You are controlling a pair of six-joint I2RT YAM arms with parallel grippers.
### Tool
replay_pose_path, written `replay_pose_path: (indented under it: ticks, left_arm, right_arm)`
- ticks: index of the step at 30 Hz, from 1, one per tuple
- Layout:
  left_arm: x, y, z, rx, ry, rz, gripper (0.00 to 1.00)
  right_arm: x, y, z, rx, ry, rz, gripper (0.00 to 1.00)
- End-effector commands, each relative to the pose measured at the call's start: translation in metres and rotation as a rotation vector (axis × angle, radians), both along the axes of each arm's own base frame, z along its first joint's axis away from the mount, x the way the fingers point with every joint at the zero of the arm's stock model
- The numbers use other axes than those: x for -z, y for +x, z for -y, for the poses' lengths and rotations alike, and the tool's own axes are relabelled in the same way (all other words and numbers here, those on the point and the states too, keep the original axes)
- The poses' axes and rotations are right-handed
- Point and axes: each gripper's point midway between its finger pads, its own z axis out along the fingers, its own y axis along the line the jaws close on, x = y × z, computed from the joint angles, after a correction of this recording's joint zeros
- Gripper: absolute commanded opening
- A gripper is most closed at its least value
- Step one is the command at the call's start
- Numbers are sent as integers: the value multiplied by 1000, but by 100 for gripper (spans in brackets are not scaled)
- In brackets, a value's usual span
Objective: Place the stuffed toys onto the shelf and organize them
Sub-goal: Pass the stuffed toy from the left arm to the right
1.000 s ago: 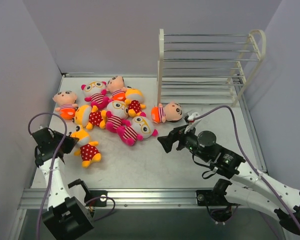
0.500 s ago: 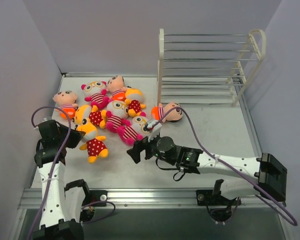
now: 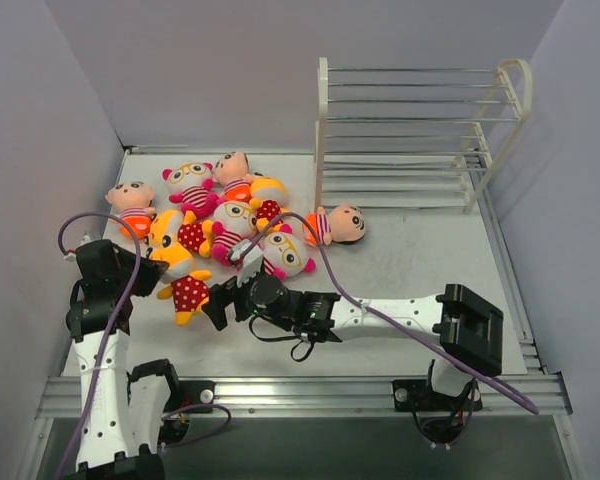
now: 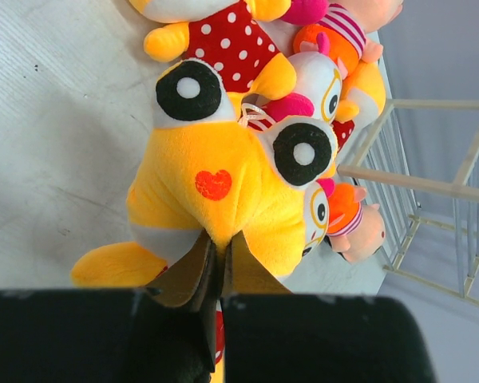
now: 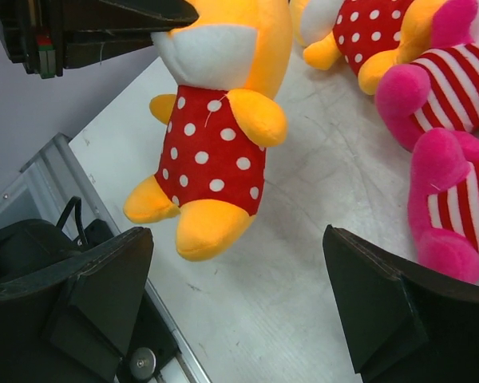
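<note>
Toys, the stuffed toys (image 3: 225, 215), lie in a heap on the desk (image 3: 410, 270), off to the left of the shelf (image 3: 323, 140). The shelf is white and made of thin rods, and it stands at the back of the desk.

My left claw (image 4: 217, 239) is squeezed tight on one yellow toy (image 4: 223, 167). It pinches the soft edge of the toy's big yellow head, close to the little red heart. The toy hangs head up under the claw, with its red dotted tummy and orange feet pointing down. It is far from the shelf, out to the left and nearer to me than the heap. I cannot tell if its feet touch the desk.

My right claw (image 5: 235, 255) is spread wide and holds nothing. It reaches far out to the left of the shelf and sits just beside the yellow toy's feet. A pink-striped toy (image 3: 285, 255) with glasses lies near that arm, on the shelf side.

One peach-faced toy (image 3: 338, 224) lies on its own, close to the shelf's front left leg.
</note>
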Motion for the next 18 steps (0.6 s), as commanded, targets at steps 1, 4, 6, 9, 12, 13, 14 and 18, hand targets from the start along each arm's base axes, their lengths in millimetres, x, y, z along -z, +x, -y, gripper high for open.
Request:
replay_pose_path:
  ticks: [1, 4, 6, 9, 12, 13, 14, 18]
  left_arm:
    - [-20, 1, -4, -23, 25, 44, 2]
    - [-23, 0, -4, -25, 33, 48, 2]
    - [-24, 0, -4, -25, 36, 50, 2]
    - [-22, -1, -5, -26, 42, 44, 2]
    - [-23, -3, -5, -27, 49, 45, 2]
    - [-23, -4, -6, -29, 53, 42, 2]
    - [-25, -4, -6, -29, 58, 46, 2]
    - [-26, -4, -7, -26, 70, 45, 3]
  right_arm:
    - [-12, 1, -19, 3, 10, 36, 90]
    - [-4, -2, -28, 3, -31, 52, 88]
    - [-4, -4, -35, -5, -40, 65, 85]
    - [9, -3, -43, -17, -77, 76, 80]
    - [18, -1, -51, -28, -112, 82, 74]
    - [20, -1, -55, -33, -117, 86, 71]
    - [21, -1, -55, -32, -119, 87, 68]
    - [22, 1, -57, -29, -127, 101, 60]
